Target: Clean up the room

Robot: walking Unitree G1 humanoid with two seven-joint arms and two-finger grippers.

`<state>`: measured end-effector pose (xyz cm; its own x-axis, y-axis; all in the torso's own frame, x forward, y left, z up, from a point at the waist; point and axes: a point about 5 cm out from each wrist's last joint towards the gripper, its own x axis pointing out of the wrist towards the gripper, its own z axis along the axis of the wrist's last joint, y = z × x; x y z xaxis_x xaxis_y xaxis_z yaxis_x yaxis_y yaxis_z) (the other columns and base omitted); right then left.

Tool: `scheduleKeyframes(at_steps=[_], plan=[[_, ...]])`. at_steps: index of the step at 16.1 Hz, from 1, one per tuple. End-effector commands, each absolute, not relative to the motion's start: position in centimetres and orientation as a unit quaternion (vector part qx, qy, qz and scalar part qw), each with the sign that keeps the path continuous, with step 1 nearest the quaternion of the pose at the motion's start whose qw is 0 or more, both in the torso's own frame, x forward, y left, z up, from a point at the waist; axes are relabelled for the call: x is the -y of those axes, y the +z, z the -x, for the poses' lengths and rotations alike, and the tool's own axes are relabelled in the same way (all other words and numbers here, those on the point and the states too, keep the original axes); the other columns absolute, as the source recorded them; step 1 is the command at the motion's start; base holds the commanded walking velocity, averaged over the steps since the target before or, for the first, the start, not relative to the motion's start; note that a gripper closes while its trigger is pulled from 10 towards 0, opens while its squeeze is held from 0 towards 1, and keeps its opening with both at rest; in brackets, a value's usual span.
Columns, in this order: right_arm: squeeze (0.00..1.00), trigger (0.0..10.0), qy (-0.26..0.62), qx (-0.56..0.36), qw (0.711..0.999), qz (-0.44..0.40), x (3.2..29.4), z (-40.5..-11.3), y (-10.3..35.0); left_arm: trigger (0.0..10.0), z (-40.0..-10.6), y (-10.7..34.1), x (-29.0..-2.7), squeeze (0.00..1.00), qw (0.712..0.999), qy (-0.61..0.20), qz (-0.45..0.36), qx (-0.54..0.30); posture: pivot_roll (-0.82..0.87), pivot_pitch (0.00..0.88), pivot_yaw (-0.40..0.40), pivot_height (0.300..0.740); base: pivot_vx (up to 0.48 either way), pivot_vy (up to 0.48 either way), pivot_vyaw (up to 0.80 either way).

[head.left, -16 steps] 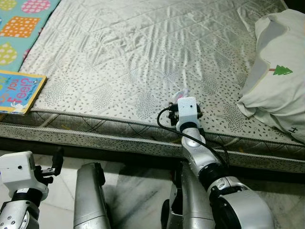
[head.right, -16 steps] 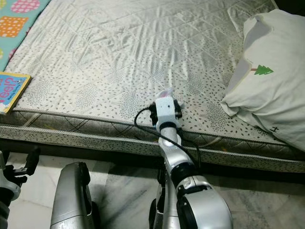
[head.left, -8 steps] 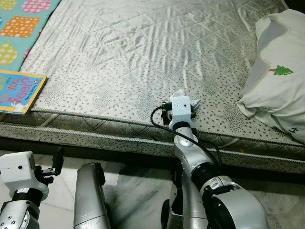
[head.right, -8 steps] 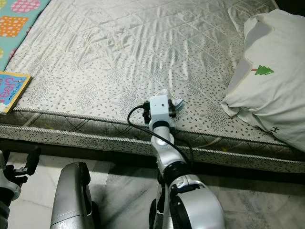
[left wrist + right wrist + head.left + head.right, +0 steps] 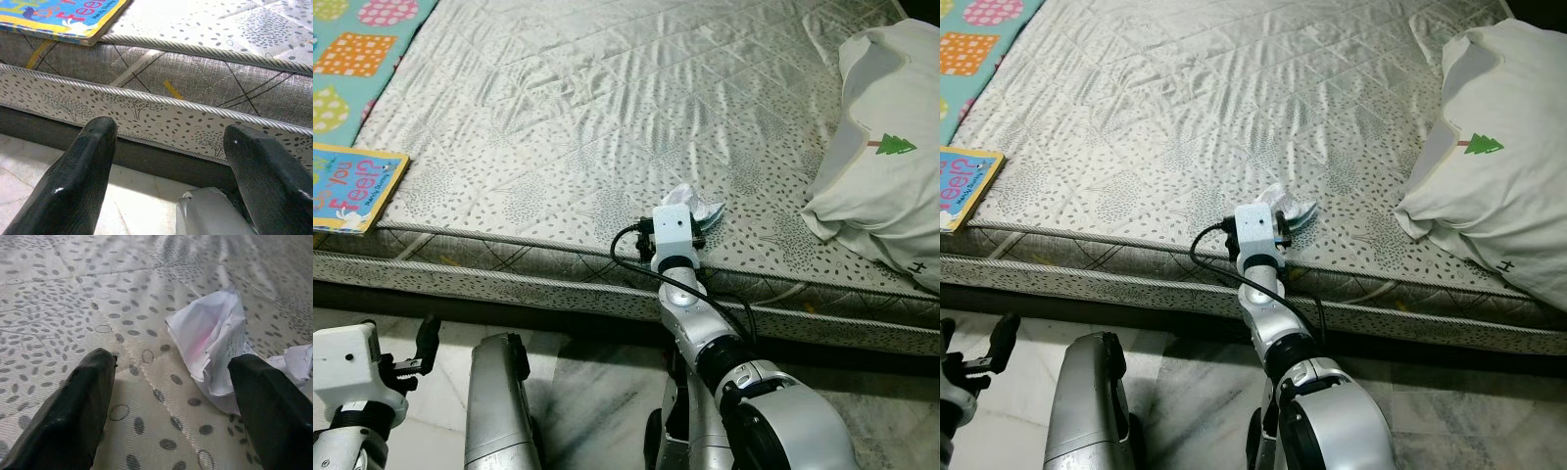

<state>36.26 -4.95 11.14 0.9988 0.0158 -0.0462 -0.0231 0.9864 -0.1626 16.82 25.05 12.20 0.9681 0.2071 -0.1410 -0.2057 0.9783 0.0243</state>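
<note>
Reaching right hand (image 5: 171, 396), fingers apart, beside crumpled paper (image 5: 215, 342), on mattress (image 5: 607, 108)

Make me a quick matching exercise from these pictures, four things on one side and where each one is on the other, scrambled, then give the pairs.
Things:
1. crumpled paper
2. picture book
3. pillow
4. left tool

Places:
A. over the floor beside the mattress
B. on the mattress's near left corner
C. on the mattress's right side
D. just ahead of the open right tool, near the front edge

Pairs: 1-D, 2-B, 3-C, 4-A
</note>
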Motion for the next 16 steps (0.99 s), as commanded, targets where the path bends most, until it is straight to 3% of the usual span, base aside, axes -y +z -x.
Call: scheduleKeyframes(at_steps=[1, 12, 16], plan=[[0.00, 10.0, 0.003, -0.028, 0.996, 0.086, 4.8, -36.3, 11.1, 10.0, -16.2, 12.3, -25.1, 0.00, 0.991, 0.107, -0.008, -0.078, 0.25, 0.275, -0.084, 0.503, 0.000, 0.000, 0.00], [0.00, 10.0, -0.003, -0.021, 0.991, 0.130, 5.6, -37.3, 12.2, 10.0, -14.8, 12.7, -25.4, 0.00, 0.989, 0.115, -0.018, -0.091, 0.30, 0.302, -0.083, 0.503, 0.000, 0.000, 0.00], [0.00, 10.0, 0.020, -0.009, 0.996, 0.086, 5.8, -38.0, 13.5, 10.0, -15.0, 12.7, -25.4, 0.00, 0.989, 0.113, -0.018, -0.092, 0.28, 0.295, -0.083, 0.503, 0.000, 0.000, 0.00]])
